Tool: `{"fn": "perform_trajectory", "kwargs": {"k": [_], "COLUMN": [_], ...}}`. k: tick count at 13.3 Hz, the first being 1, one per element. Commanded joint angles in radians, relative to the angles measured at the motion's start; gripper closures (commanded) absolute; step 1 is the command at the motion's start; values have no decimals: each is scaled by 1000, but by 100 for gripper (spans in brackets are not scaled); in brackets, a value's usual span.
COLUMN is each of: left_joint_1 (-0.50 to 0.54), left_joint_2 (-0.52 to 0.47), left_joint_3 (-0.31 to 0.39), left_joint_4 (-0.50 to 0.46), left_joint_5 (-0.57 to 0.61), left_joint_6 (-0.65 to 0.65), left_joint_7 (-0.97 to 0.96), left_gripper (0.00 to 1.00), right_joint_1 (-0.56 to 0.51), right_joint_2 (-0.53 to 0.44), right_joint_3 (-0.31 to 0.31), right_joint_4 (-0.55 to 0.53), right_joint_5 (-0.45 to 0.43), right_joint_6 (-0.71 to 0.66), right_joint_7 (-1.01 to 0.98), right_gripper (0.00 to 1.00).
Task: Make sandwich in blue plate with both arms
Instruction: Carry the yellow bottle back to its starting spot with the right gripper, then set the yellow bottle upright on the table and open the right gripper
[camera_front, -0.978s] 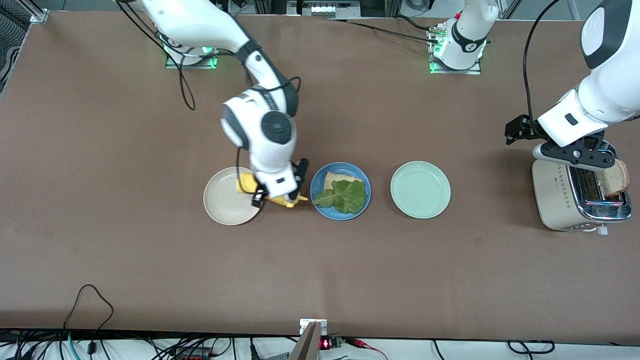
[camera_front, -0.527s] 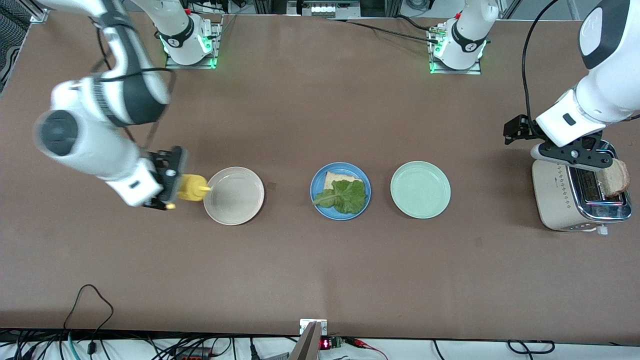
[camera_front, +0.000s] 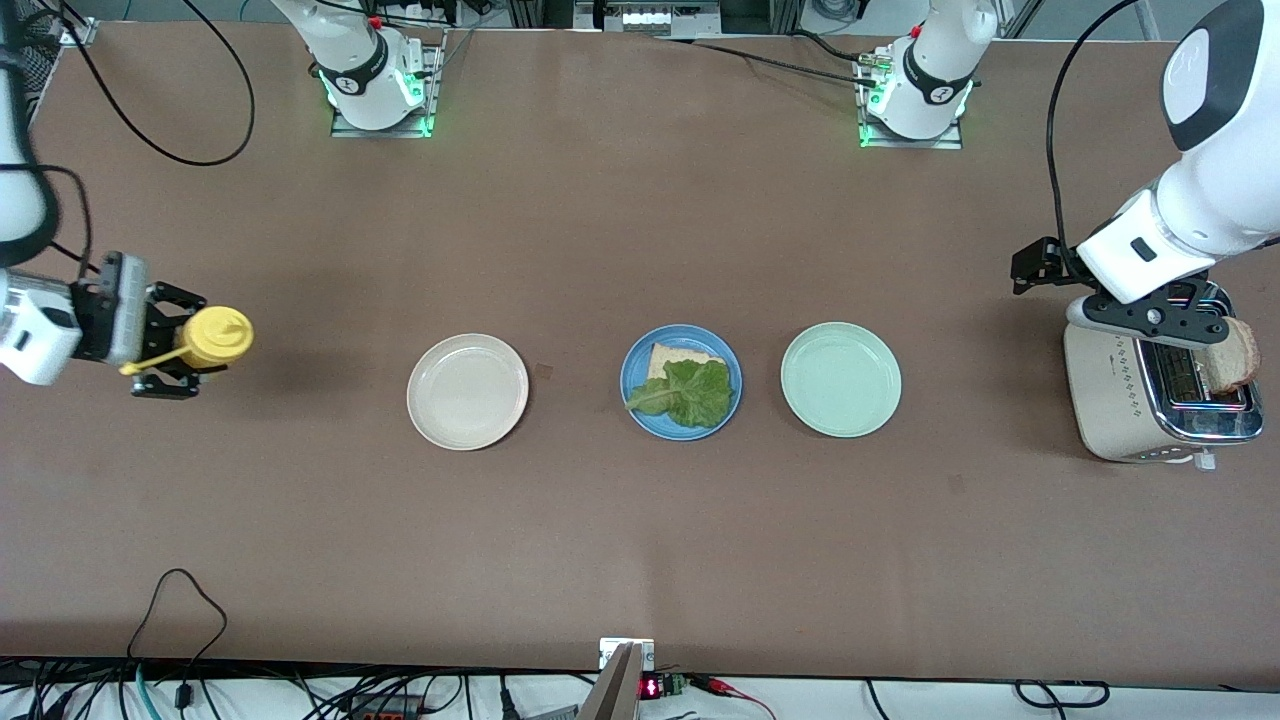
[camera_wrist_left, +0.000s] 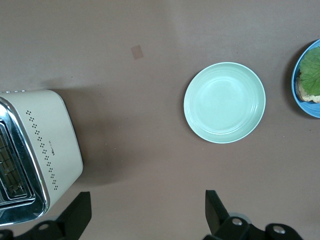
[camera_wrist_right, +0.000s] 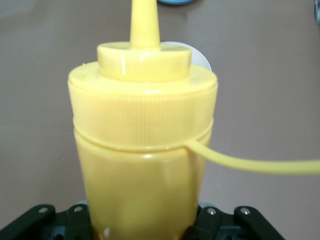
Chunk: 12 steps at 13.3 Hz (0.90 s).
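Sandwich (camera_front: 683, 385) half-built on the one blue plate (camera_front: 634, 395), between two other plates, well apart from both grippers. Left wrist view: left gripper (camera_wrist_left: 145, 212) spread wide beside the toaster (camera_wrist_left: 40, 150). Right wrist view: right gripper (camera_wrist_right: 142, 220) clamps one yellow mustard bottle (camera_wrist_right: 142, 150).

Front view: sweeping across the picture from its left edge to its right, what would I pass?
Right claw holding yellow squeeze bottle → cream plate → blue plate with bread and lettuce → mint-green plate → toaster.
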<state>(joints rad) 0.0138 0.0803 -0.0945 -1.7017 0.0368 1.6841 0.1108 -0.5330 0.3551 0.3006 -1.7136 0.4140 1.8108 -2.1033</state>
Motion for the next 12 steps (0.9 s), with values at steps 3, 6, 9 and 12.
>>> {"fn": "perform_trajectory", "kwargs": {"k": [3,6,9,12], "left_joint_1": [3,2,0,0], "left_joint_2": [16,16,15,16], "left_joint_3": [-5,-8,-11,-10], "left_joint_4": [34,36,36,36], "left_joint_5": [0,0,0,0], "left_joint_6": [-23,-20,-20,-12], "left_joint_7": [-5,-5,-5,-5], "left_gripper": [0,0,0,0], "right_joint_1": [-194,-251,-278,-317], "right_joint_2": [167,306,430,540], "right_joint_3": [35,37,38,57], "right_joint_4": [-17,6,31,55], "right_joint_5": [205,273,318,345], "right_joint_6": [-71,-103,-108,-137], "right_joint_7": [-367,-501,-587,-600], "right_gripper": [100,100,100,100]}}
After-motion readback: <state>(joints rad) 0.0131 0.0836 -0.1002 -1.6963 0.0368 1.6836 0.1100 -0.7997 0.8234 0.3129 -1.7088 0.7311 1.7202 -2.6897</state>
